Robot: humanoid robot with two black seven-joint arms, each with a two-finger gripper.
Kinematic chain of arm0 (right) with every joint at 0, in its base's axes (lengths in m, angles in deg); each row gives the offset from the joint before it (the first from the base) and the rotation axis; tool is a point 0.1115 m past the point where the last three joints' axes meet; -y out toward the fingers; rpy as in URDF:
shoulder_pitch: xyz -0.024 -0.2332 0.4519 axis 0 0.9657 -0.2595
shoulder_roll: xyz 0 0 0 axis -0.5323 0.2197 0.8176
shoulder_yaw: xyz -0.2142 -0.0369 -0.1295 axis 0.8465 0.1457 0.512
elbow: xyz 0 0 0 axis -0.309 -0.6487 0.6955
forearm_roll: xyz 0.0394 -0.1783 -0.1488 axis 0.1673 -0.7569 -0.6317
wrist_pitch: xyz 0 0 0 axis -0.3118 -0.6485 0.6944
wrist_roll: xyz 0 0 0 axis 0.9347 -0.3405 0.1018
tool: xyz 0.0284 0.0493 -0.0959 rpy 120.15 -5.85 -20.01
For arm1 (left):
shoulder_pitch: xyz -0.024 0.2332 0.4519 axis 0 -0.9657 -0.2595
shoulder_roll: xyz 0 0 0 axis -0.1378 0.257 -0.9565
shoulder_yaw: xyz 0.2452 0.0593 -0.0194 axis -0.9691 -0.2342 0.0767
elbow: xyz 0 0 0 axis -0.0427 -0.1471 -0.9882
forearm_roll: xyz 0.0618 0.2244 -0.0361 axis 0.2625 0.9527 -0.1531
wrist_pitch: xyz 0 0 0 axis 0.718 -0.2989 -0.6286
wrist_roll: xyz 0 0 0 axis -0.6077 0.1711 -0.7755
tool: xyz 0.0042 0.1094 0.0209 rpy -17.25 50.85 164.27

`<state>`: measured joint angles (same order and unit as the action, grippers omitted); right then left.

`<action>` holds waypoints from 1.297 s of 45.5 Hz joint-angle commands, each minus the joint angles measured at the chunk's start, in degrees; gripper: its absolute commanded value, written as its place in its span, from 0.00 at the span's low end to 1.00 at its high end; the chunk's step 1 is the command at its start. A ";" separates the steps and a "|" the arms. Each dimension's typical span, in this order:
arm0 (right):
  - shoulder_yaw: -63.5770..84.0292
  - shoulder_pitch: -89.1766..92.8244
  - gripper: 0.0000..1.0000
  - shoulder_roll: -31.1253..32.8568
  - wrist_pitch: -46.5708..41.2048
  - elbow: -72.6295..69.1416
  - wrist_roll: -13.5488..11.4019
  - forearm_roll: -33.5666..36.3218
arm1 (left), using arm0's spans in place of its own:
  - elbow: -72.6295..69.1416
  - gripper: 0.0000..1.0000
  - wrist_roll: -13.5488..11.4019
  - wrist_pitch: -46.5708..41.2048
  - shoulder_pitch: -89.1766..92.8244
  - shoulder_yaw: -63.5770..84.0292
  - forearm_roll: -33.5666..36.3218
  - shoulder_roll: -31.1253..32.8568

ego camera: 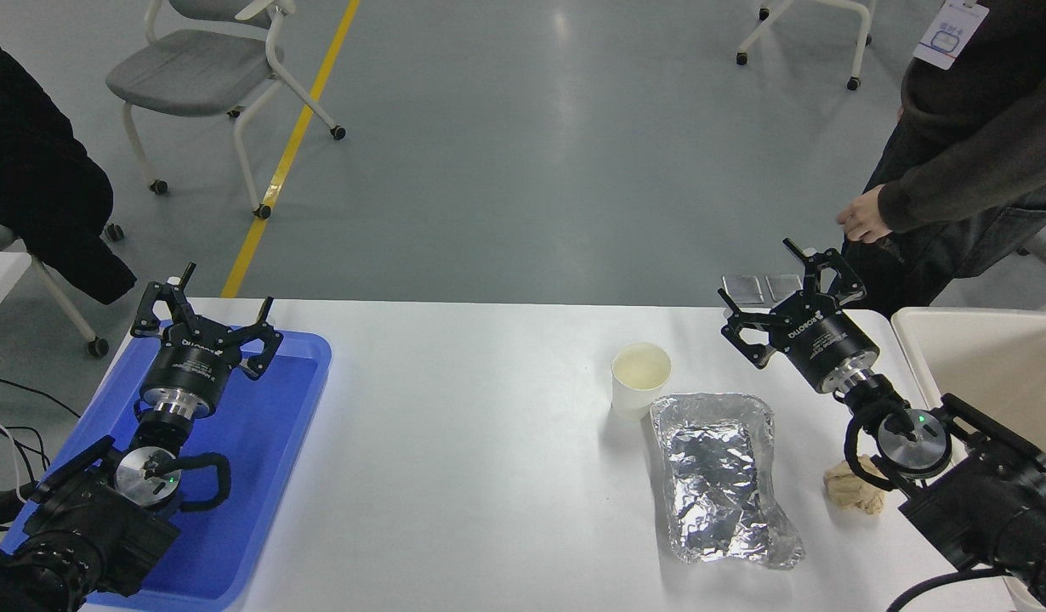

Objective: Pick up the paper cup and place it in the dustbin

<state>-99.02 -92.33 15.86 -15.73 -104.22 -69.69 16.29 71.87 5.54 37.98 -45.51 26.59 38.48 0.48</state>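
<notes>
Dustbin (982, 357) cut by right edge; paper ball (855, 489) perhaps partly arm-hidden.

The right hand (782, 293) carries white print on the side of its black round body — the brand "DH-ROBOTICS", slanted with the wrist's tilt, and beside it a smaller line too fine to make out. The left hand (204, 306), over the blue tray (293, 425), has the same kind of white print on its body, too small and blurred to read. Nothing legible shows on the paper cup (640, 380), the foil tray (719, 476) or the table (455, 442).
</notes>
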 commanded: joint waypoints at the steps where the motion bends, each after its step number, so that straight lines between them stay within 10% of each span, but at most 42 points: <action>1: 0.04 -0.49 1.00 -0.05 -0.01 -0.17 0.02 -0.03 | 0.17 1.00 0.18 0.00 0.00 0.00 0.09 0.09; 27: 0.22 -6.46 1.00 1.97 0.61 -0.34 -0.86 -11.89 | 0.00 1.00 0.09 0.00 0.00 0.00 0.00 0.09; 33: 2.14 -10.59 1.00 5.48 0.52 -1.48 -5.24 -18.39 | 0.17 1.00 0.09 0.00 0.00 0.00 0.00 0.09; 59: 58.56 -48.03 1.00 14.28 0.17 -12.11 -7.54 -25.34 | 0.00 1.00 0.09 0.00 0.09 0.00 0.09 0.18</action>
<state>-62.84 -125.24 27.70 -15.41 -109.82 -76.76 -6.23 71.94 5.61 37.98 -45.52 26.60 38.50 0.58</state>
